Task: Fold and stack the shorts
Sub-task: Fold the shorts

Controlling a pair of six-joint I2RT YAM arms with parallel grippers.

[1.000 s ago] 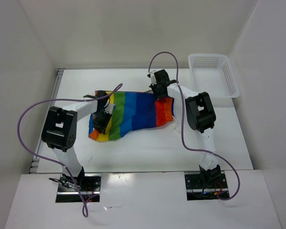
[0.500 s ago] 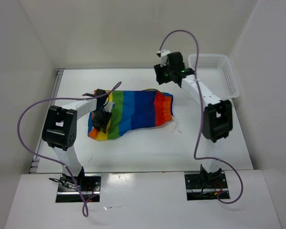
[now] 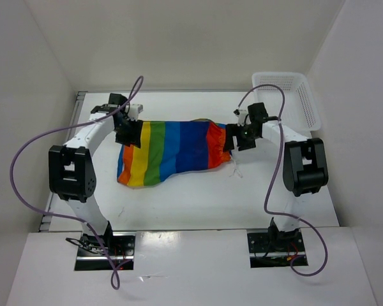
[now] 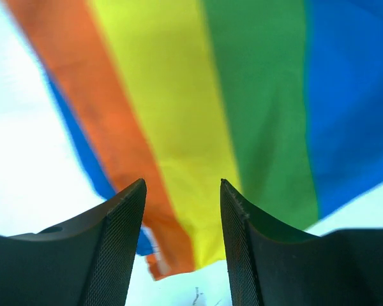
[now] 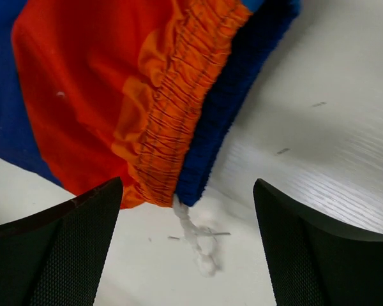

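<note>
**Shorts laid flat, both grippers empty: folding looks far from finished**

Top view: the shorts (image 3: 172,150) lie spread mid-table (image 3: 198,197), waistband at 3 o'clock, leg hems at 9; the left gripper (image 3: 124,131) hovers over the hem end, the right gripper (image 3: 233,141) at the waistband, and the basket (image 3: 309,105) sits at 2 o'clock, well apart. Left wrist: the left gripper's (image 4: 182,242) jaws are partly open over the stripes (image 4: 242,95), holding nothing. Right wrist: the right gripper's (image 5: 186,191) jaws are spread wide and empty above the gathered waistband (image 5: 172,108) and drawstring (image 5: 198,245) (a blue layer peeks beneath, maybe one fold already). Compact fold and stacking remain, I'd judge.
</note>
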